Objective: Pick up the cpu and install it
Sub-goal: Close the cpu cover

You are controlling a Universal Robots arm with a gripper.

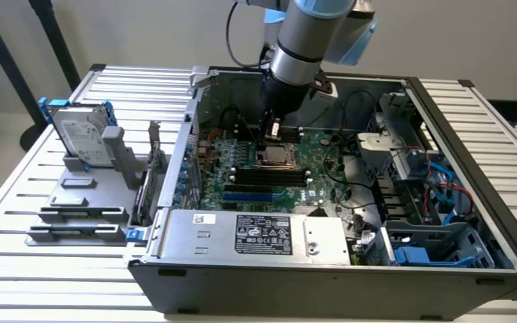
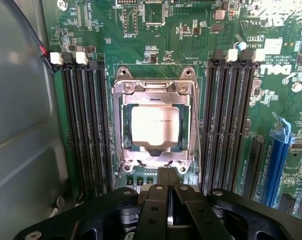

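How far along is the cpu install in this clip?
Done: the cpu lies flat inside the socket frame on the green board. In hand: nothing; the end effector is shut and empty at the socket's edge. Left: whether the frame is latched cannot be told.

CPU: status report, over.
Tool shut, empty, at socket edge. CPU sitting in socket, silver top up. Memory slots flank the socket on both sides.
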